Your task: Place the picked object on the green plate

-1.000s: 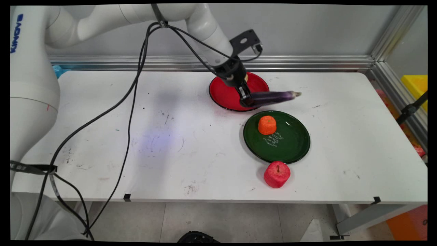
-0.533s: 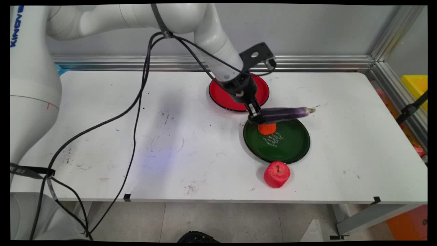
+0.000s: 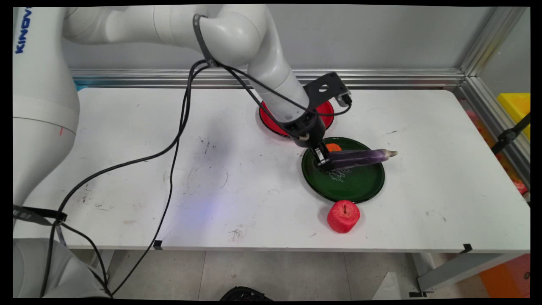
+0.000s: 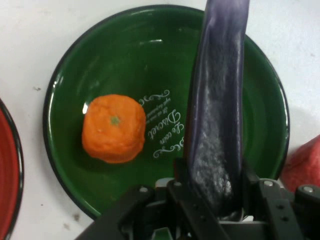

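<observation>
The gripper is clenched on the thick end of a purple eggplant, holding it level above the green plate; the eggplant's pale tip reaches out past the plate's right rim. In the hand view the 2 fingers squeeze the eggplant from both sides, and it runs up across the green plate beside an orange that sits on the plate next to white lettering. From the main view the orange shows only as a sliver behind the gripper, so the hand view alone gives it whole. The main view alone shows the red apple entire, resting on the white table just beside the green plate's near rim, and the red plate behind the wrist, partly hidden. 1 second ago the eggplant hung over the red plate's near edge; 0.5 seconds ago it was between the 2 plates; now it is over the green one and lower.
</observation>
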Motion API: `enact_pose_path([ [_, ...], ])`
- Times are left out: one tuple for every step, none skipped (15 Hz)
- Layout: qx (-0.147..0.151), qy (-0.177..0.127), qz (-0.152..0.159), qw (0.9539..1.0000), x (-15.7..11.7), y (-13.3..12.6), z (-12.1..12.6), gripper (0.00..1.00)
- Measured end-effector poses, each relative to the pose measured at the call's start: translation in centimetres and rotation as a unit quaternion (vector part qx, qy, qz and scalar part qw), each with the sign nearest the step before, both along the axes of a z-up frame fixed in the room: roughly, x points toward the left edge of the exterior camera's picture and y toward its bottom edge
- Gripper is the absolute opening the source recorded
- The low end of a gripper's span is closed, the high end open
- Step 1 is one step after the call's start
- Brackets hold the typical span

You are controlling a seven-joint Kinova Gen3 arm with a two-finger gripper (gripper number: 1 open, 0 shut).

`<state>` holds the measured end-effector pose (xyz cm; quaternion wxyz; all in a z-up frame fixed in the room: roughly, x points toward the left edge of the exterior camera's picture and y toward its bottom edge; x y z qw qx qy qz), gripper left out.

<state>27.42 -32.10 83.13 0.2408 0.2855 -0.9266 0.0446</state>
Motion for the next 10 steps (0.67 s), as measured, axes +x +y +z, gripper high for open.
enact_pose_path([
  [0.000,-0.001,0.002,1.0000,-0.1,0.1,-0.3,0.00],
  [0.000,-0.003,0.005,1.0000,-0.2,0.3,-0.7,0.00],
  [0.000,-0.004,0.007,1.0000,-0.3,0.3,-1.1,0.00],
  [0.000,-0.005,0.010,0.9999,-0.4,0.4,-1.5,0.00],
  [-0.001,-0.007,0.012,0.9999,-0.5,0.4,-2.0,0.00],
  [-0.001,-0.008,0.014,0.9999,-0.5,0.5,-2.3,0.00],
  [-0.001,-0.010,0.016,0.9998,-0.5,0.5,-2.8,0.00],
  [-0.001,-0.011,0.018,0.9998,-0.6,0.5,-3.0,0.00],
  [-0.002,-0.012,0.019,0.9998,-0.6,0.5,-3.3,0.00],
  [-0.002,-0.012,0.020,0.9997,-0.6,0.5,-3.6,0.00],
])
